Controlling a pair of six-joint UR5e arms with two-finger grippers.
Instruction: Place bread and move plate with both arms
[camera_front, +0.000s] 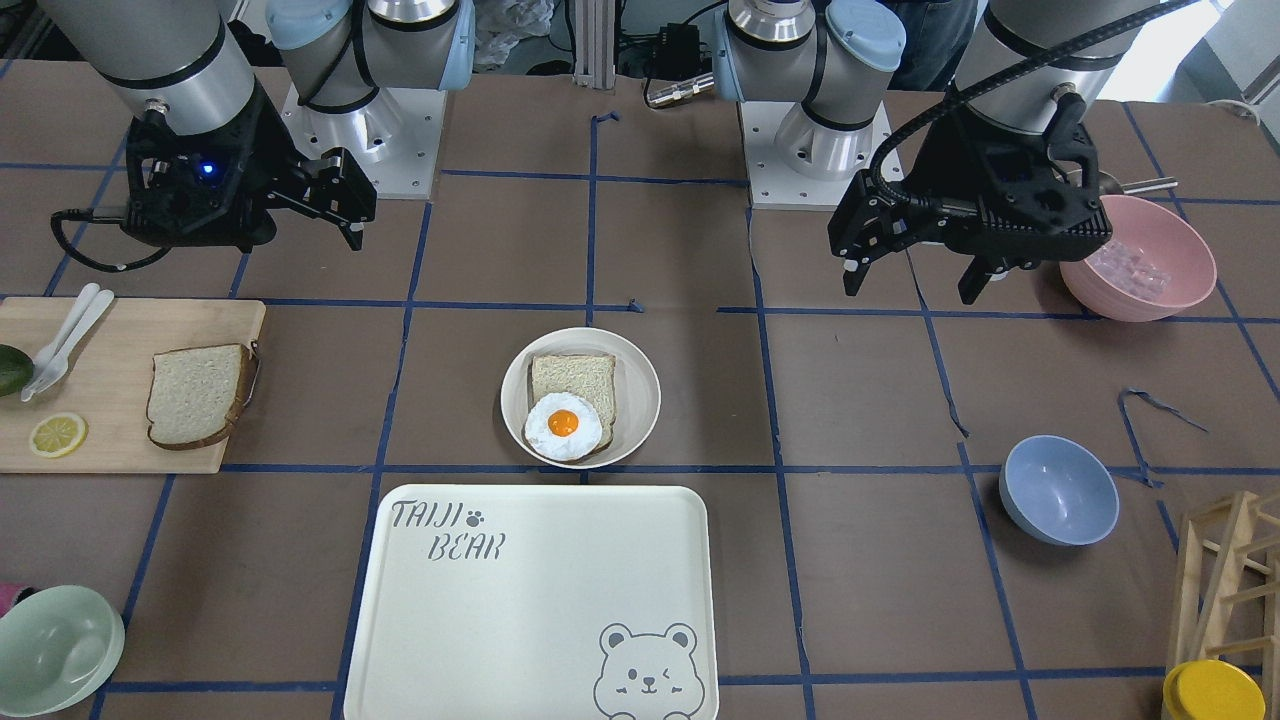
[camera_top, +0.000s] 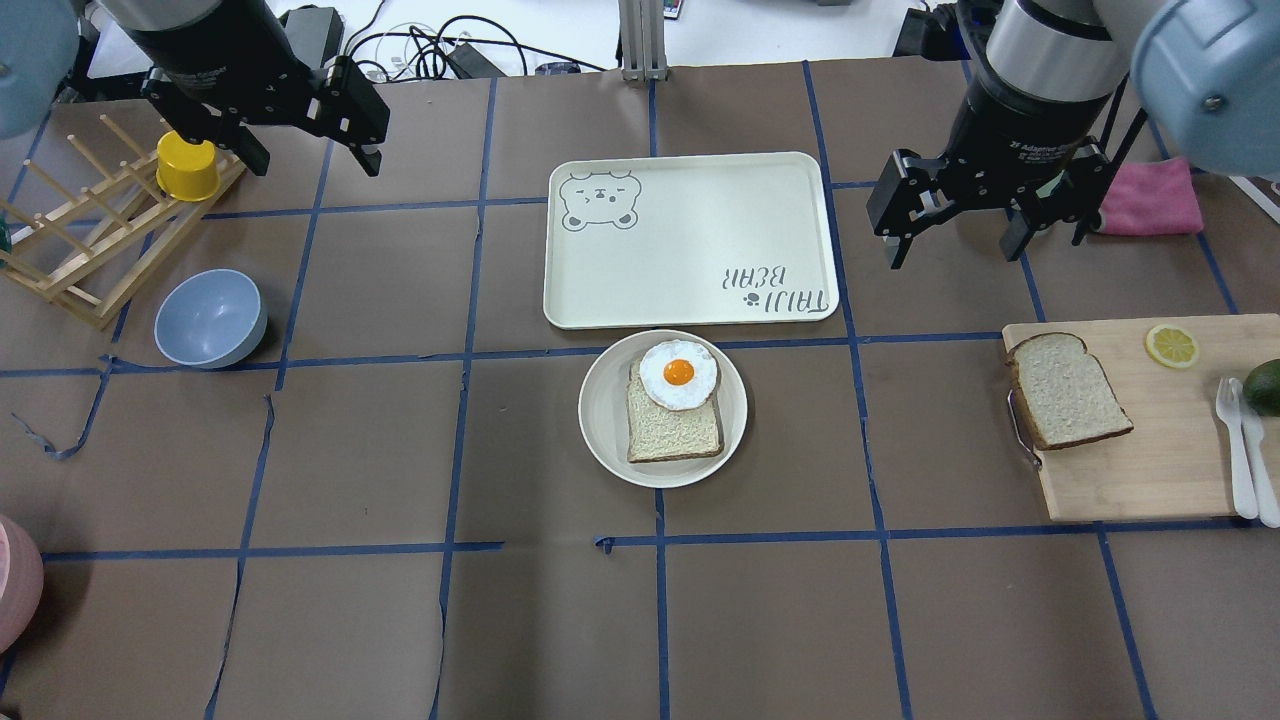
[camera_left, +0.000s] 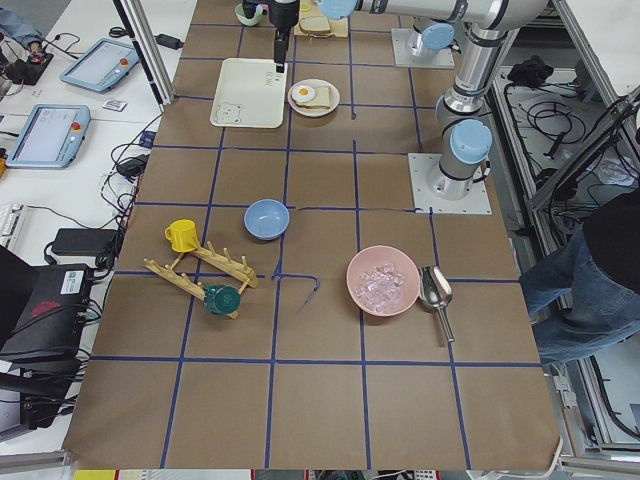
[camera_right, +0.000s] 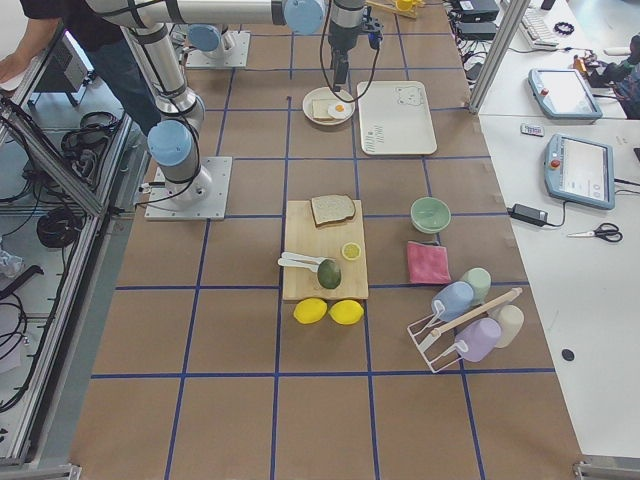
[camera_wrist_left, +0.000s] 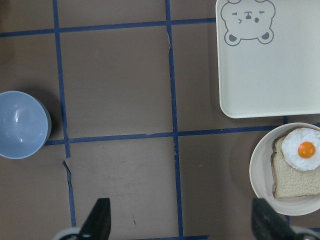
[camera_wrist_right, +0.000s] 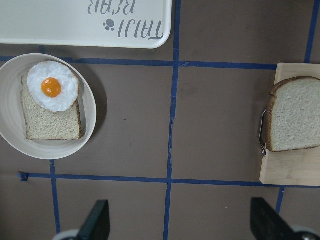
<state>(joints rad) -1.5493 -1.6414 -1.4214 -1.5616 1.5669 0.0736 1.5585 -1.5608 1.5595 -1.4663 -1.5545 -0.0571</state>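
The bread (camera_top: 1068, 390), a thick dark-crusted slice, lies on a wooden cutting board at the right; it also shows in the right wrist view (camera_wrist_right: 295, 115) and the front view (camera_front: 197, 395). The plate (camera_top: 600, 410) sits mid-table just before the tray and holds a smaller pale slice topped with a fried egg (camera_top: 678, 374); it also shows in the front view (camera_front: 640, 400). My right gripper (camera_top: 950, 250) hangs open and empty, high between the plate and the board. My left gripper (camera_top: 312, 158) hangs open and empty, high at the far left, well away from the plate.
The cream bear tray (camera_top: 690, 240) lies just beyond the plate. The cutting board (camera_top: 1150, 470) also carries a lemon slice, white cutlery and an avocado. A blue bowl (camera_top: 210, 318), a wooden rack with a yellow cup (camera_top: 188, 168) and a pink bowl (camera_front: 1140, 260) stand on the left side.
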